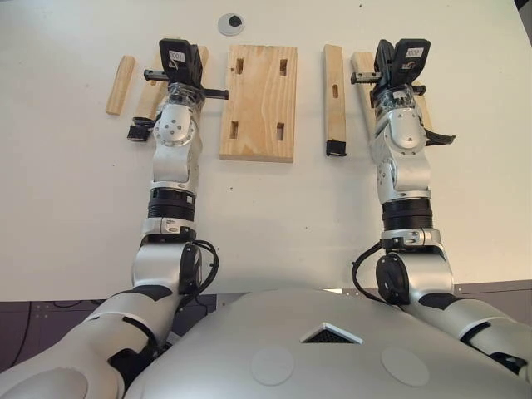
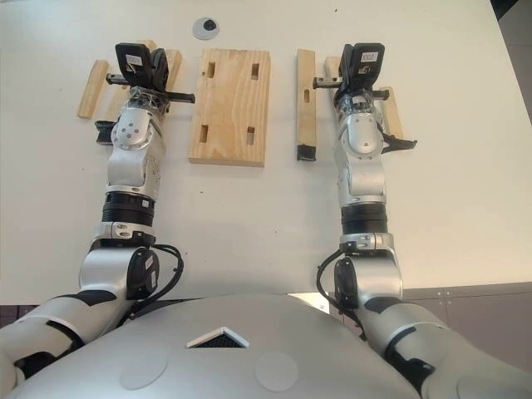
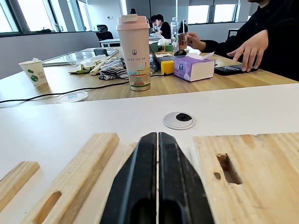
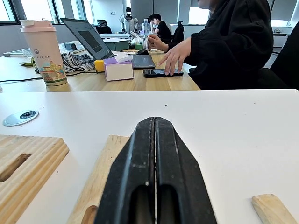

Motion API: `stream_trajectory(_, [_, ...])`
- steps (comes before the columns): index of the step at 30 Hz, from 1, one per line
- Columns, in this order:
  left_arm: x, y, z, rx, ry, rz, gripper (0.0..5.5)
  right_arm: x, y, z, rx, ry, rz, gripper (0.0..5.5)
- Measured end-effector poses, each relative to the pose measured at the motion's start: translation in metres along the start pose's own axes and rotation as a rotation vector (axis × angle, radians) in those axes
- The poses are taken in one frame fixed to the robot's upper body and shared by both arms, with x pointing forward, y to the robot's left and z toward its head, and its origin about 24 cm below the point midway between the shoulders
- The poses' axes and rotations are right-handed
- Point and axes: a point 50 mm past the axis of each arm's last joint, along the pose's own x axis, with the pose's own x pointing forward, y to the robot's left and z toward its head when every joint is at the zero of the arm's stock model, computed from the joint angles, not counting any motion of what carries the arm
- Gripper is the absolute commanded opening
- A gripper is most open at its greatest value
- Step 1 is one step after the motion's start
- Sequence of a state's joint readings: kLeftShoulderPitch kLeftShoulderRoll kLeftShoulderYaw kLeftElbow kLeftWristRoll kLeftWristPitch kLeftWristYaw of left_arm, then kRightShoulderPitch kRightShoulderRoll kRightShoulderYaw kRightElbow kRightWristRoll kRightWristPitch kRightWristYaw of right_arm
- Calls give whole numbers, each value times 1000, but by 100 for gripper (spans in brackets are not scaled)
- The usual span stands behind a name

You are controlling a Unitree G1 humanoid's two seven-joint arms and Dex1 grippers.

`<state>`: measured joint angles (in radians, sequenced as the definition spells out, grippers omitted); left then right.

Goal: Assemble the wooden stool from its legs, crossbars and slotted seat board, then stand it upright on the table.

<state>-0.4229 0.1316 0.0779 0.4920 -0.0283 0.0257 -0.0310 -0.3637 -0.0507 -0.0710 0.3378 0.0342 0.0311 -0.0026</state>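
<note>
The slotted seat board point(image 1: 258, 100) lies flat in the middle of the white table. To its left lie a short crossbar point(image 1: 120, 83) and a slotted leg point(image 3: 74, 182), partly under my left gripper point(image 3: 157, 137), which hovers shut and holds nothing between that leg and the board. On the board's right lies a leg with a black foot point(image 1: 334, 100). Further right, my right gripper point(image 4: 155, 121) is shut and holds nothing, low over another slotted wooden piece point(image 4: 100, 172). One more short piece point(image 4: 271, 207) lies beyond it.
A round cable grommet point(image 1: 232, 23) sits in the table behind the board. Bare white table point(image 1: 274, 224) stretches between the parts and the near edge. Beyond the far edge stands a desk with a tall cup point(image 3: 134, 51) and a tissue box point(image 3: 194, 67).
</note>
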Motion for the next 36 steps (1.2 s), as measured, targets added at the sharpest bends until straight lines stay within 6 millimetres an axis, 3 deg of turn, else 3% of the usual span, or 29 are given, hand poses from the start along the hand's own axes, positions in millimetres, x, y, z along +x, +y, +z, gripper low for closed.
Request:
stream_trajectory(3, [0, 7, -3, 17, 15, 12, 2, 0, -1, 0, -1, 0, -3, 0])
stream_trajectory(11, [1, -2, -3, 19, 17, -12, 2, 0, -1, 0, 0, 0, -3, 0])
stream_trajectory(18, [1, 8, -5, 65, 25, 6, 2, 0, 0, 0, 0, 1, 8, 0])
stream_trajectory(20, [3, 29, -9, 115, 65, 50, 2, 0, 0, 0, -1, 2, 8, 0])
stream_trajectory(24, [5, 107, -2, 172, 185, 146, 52, 0, -1, 0, -3, 3, 6, 0])
stream_trajectory(34, [-9, 151, -17, 12, 324, 93, 195, 0, 2, 0, -5, 4, 14, 0])
stream_trajectory(36, [-12, 155, -20, -7, 345, 77, 195, 0, 2, -1, -5, 6, 14, 0])
